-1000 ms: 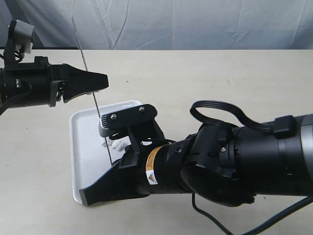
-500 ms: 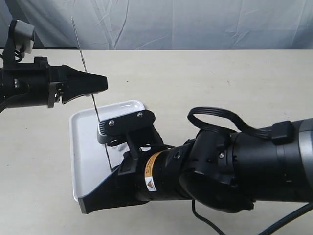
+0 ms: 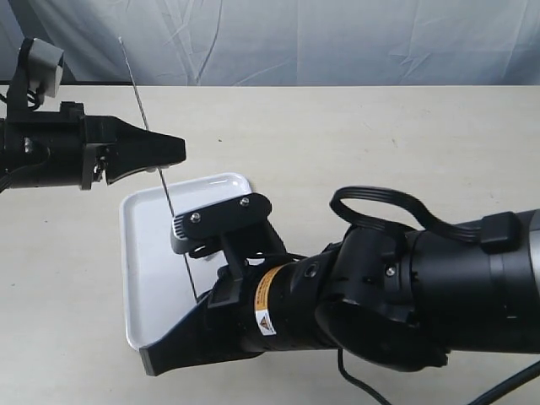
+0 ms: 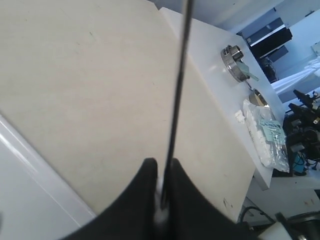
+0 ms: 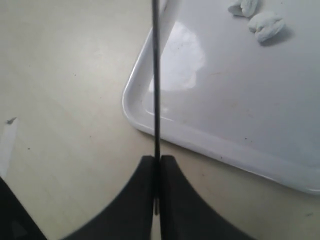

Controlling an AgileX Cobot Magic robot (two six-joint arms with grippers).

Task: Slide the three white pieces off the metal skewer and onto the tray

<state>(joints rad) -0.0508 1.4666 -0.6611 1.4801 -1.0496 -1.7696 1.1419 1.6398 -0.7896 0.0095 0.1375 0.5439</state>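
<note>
Our left gripper [image 3: 175,149] pinches the tilted metal skewer [image 3: 138,99] in its jaws; below them the rod meets our right gripper [image 3: 156,354], over the tray [image 3: 137,253].

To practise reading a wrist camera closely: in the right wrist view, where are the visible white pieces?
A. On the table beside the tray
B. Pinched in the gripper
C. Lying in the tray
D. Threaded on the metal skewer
C: the white pieces that show lie on the floor of the tray, apart from the metal skewer, whose visible length is bare.
</note>
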